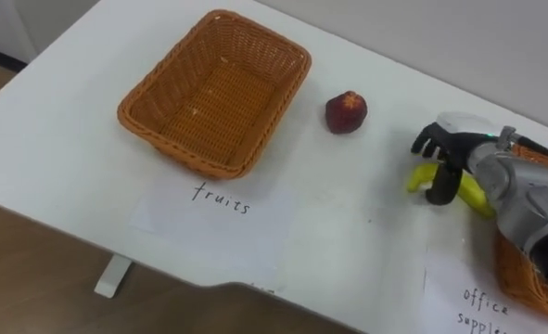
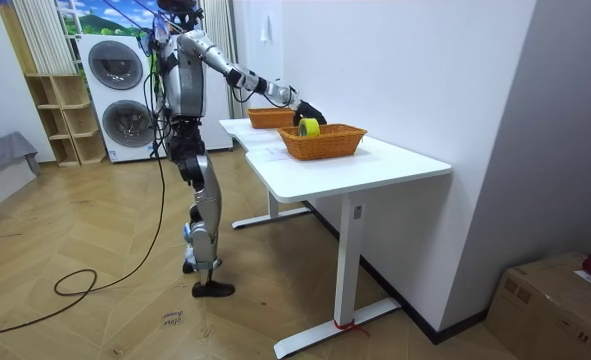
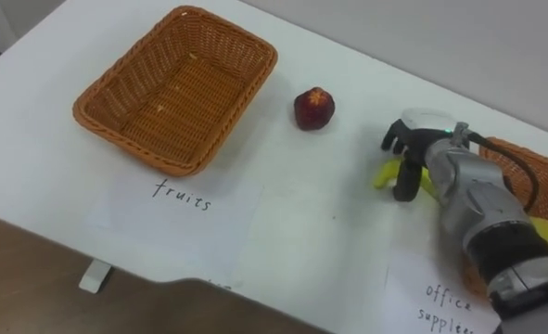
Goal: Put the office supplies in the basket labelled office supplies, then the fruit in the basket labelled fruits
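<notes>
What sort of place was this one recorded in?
Probably a home-style room, perhaps a laundry corner fitted out for testing: stacked washing machines, a wooden shelf unit beside them, a herringbone wood floor and a white desk.

Eye views: head-mounted, close, looking down on table (image 1: 60, 130) from near edge; slight sideways offset. Room view: well off, beyond table's right end, facing robot. Shared: table, left basket (image 1: 213, 93), right basket (image 3: 547, 186), right hand (image 1: 452, 150).
</notes>
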Available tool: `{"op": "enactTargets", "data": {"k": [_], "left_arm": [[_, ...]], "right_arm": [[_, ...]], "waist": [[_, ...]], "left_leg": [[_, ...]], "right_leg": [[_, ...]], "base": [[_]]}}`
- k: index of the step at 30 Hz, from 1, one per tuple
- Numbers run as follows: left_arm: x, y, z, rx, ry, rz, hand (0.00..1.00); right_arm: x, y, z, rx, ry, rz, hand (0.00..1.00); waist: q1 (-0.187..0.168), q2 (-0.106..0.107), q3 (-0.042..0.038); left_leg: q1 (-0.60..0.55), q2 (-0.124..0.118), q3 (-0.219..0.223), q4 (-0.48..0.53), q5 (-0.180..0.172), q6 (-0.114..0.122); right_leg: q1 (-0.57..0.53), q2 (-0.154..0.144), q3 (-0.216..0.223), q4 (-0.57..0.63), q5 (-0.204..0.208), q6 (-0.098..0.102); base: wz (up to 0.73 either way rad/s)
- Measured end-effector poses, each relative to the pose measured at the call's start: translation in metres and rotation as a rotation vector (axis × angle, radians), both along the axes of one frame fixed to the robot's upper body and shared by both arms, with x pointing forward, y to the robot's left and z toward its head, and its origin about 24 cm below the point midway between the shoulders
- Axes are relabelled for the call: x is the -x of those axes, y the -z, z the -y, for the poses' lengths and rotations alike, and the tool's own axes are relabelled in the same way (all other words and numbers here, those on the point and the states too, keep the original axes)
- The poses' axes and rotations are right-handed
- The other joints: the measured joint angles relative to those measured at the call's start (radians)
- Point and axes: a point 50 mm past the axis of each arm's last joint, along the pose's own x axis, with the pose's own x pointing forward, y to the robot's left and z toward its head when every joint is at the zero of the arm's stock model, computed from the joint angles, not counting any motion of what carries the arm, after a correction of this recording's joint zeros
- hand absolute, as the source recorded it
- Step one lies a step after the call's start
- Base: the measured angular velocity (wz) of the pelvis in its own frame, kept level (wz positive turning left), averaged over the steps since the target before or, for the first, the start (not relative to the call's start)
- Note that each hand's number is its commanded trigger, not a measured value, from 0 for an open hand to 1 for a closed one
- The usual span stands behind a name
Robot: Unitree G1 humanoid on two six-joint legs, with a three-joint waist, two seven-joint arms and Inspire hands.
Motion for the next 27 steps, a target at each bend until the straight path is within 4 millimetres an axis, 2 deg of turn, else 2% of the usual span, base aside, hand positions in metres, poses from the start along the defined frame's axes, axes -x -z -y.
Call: {"op": "enactTargets", "data": {"k": [6, 17, 27], "left_arm": [[0.002, 0.001, 0.000, 0.000, -0.007, -0.007, 0.00], [-0.009, -0.001, 0.001, -0.012, 0.005, 0.021, 0.00], [-0.003, 0.000, -0.001, -0.018, -0.004, -0.003, 0.00]], "right_arm": [[-0.001, 0.001, 0.005, -0.019, 0.042, -0.027, 1.00], [-0.001, 0.001, 0.004, -0.038, 0.045, -0.029, 1.00], [0.000, 0.000, 0.001, -0.050, 0.034, -0.016, 1.00]], "waist": [[0.008, -0.002, -0.0012], [0.007, -0.004, -0.0001], [0.008, -0.005, -0.0006]], "left_leg": [[0.003, 0.002, -0.004, 0.000, 0.000, 0.000], [0.004, 0.003, -0.002, -0.001, 0.000, 0.000], [0.005, 0.004, 0.000, -0.001, 0.000, -0.001]], "right_leg": [[0.002, 0.002, -0.003, -0.001, 0.000, 0.000], [0.001, 0.003, -0.001, -0.002, 0.000, 0.000], [0.001, 0.005, 0.003, -0.003, 0.000, 0.000]], "base": [[0.01], [0.00], [0.00]]}}
